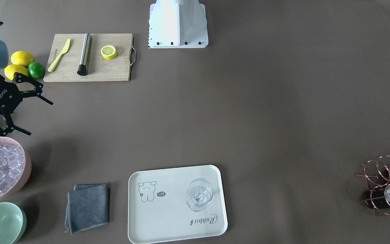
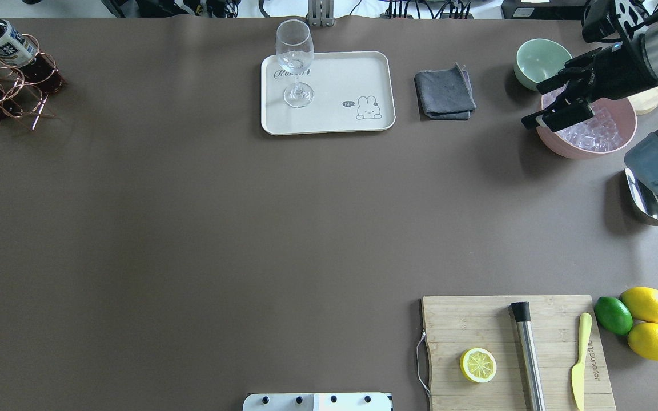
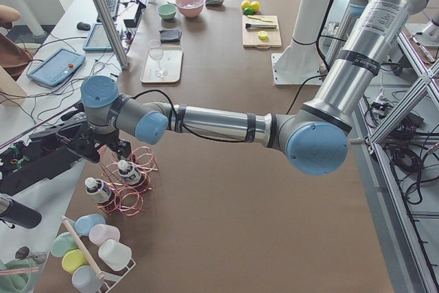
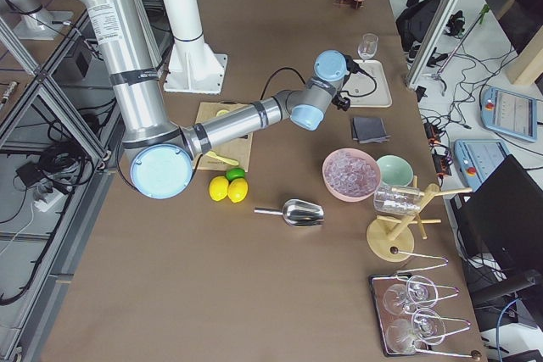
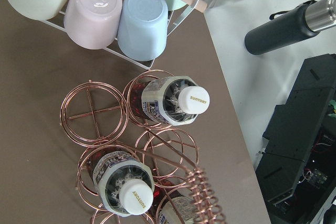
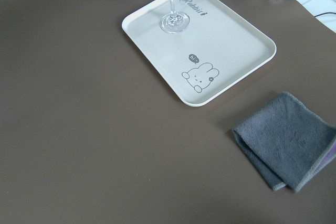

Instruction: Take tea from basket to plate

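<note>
R gripper hung w/ fingers spread wide and nothing between them, at the left edge of the front-facing view, just above the pink bowl of ice cubes. In the overhead view it sat upper right, partly over that bowl's rim. L gripper was high above the basket at lower left of the left-side view. Only that view showed it, with its fingers spread. L wrist cam looked straight down on the basket's ring cells. The tea stood upright in a cell near frame centre, white cap up. A 2nd bottle stood in a cell at lower left, and a 3rd was cut off at the bottom edge. One cell at centre left held nothing, and the coiled handle ran to the bottom edge. The plate lay top centre in the overhead view, well apart from the basket at upper left. It carried only a clear glass, upright near its "Rabbit" script. A grey cloth lay just right of the plate, apart from it.
</note>
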